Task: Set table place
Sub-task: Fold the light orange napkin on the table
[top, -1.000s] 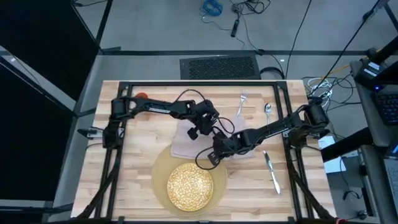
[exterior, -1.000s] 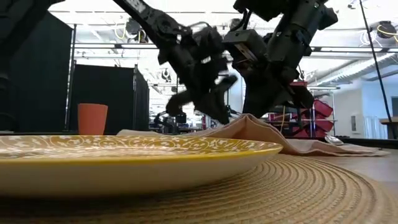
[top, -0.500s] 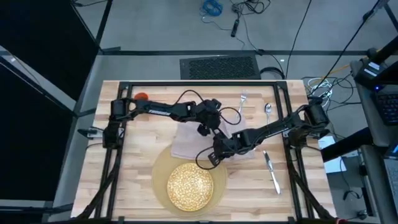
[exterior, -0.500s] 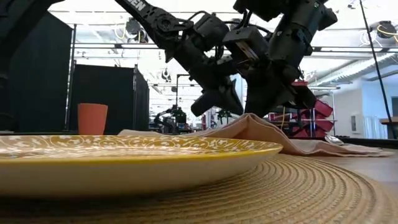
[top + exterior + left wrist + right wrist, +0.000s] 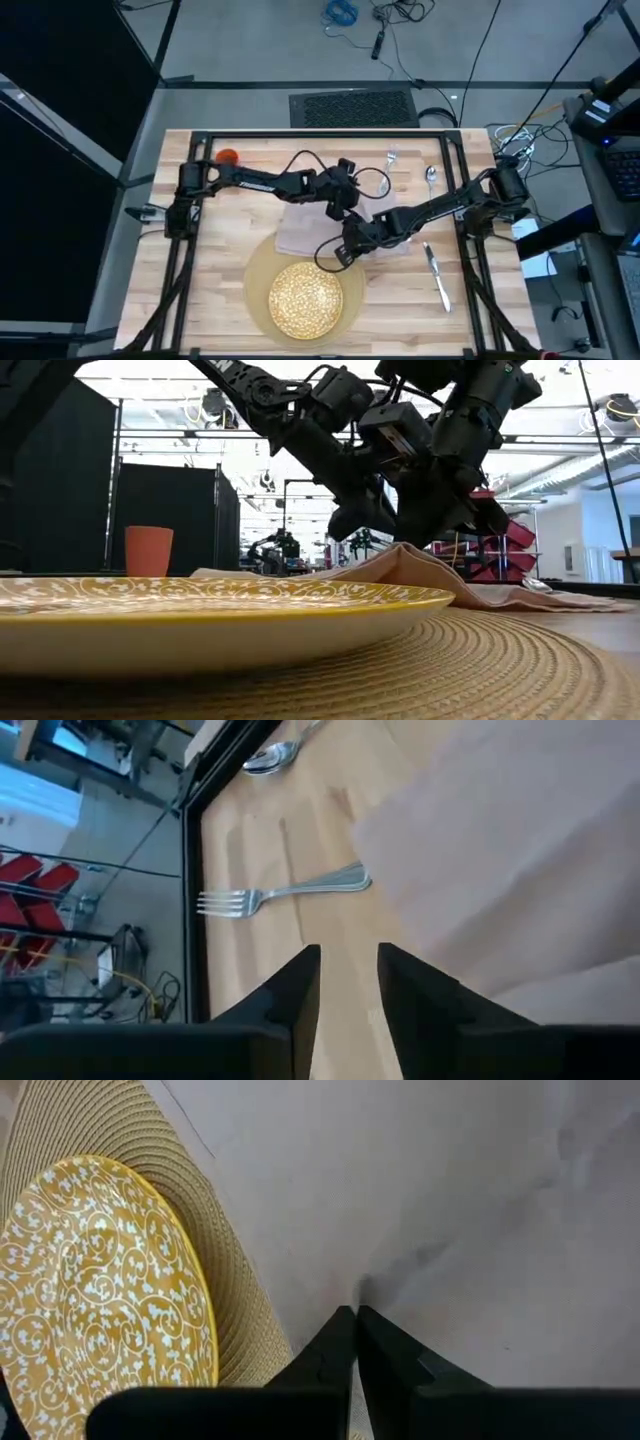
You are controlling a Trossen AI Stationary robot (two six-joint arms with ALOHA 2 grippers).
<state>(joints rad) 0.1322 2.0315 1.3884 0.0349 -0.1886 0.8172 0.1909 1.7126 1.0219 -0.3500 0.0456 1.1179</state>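
Note:
The pinkish-grey napkin [image 5: 298,228] lies on the table [image 5: 220,260] just beyond the gold-speckled plate [image 5: 305,297]. The plate sits on the round tan mat [image 5: 258,275], and the napkin's near edge overlaps that mat. My right gripper [image 5: 346,243] is shut on the napkin's right part. My left gripper [image 5: 350,200] hovers over the napkin's far right edge, narrowly open with nothing between its fingers [image 5: 300,985]. Past it lie the fork [image 5: 290,892] and spoon [image 5: 270,758]. The orange cup [image 5: 228,156] stands at the far left. My right gripper pinches a small raised fold of the napkin [image 5: 366,1286] between its two shut fingers, slanting down from the table's right side. In the low view the cloth rises to a peak [image 5: 402,550] under the fingers. The rest of the napkin lies slack on the table.
The knife [image 5: 436,272] lies on the right of the table, near the right arm. Black rails [image 5: 320,134] frame the tabletop. Bare planks show at the left [image 5: 215,250] and at the near right [image 5: 410,310].
My left gripper has moved over the napkin toward the table's right and far edges, nearer the fork, and has risen a little. My right gripper and the raised fold of the napkin have stayed where they were.

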